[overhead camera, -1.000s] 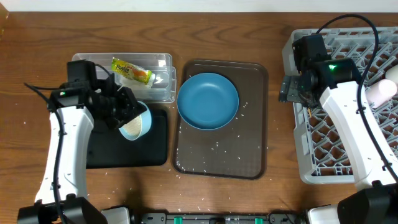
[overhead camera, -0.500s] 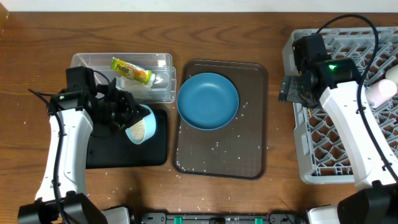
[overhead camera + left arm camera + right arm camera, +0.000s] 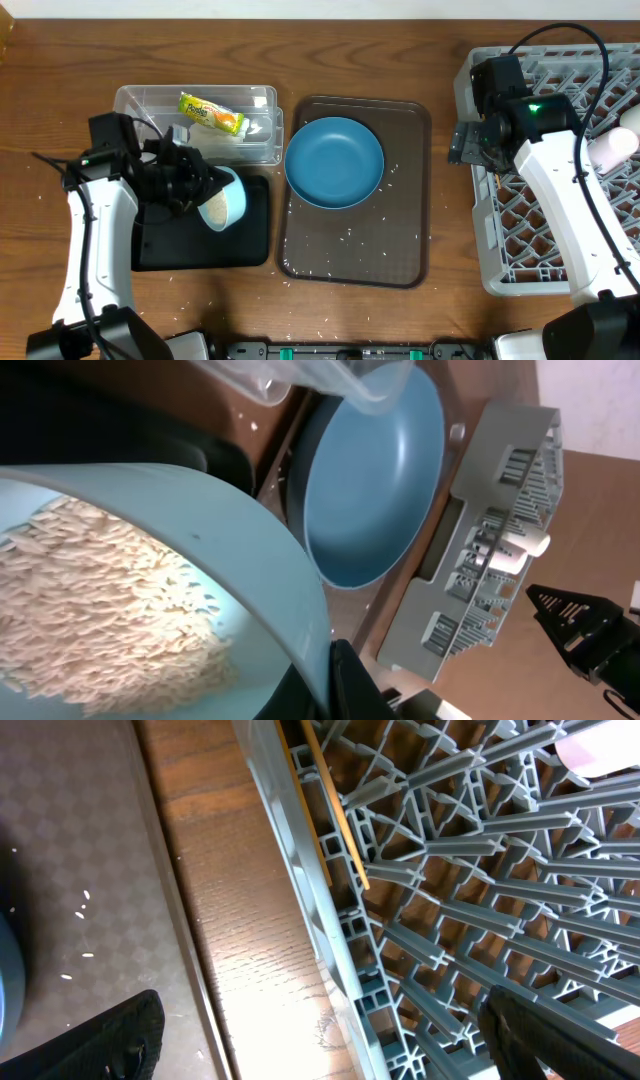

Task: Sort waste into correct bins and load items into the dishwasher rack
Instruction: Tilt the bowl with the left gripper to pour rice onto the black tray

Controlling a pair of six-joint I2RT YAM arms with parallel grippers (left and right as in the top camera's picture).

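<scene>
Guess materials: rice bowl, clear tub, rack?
The rice bowl: pale blue, smooth, slightly glossy; plastic or melamine likely, glazed ceramic possible. The clear tub: thin transparent plastic, with glossy highlights on its rim. The rack: grey moulded plastic, matte; ribbed open lattice.

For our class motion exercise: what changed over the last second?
The left pincer, shut on the pale blue round bowl of rice, turned slightly in place, keeping the bowl tipped over the shallow black plastic tub. The open right pincer and large round blue plate stayed put.
</scene>
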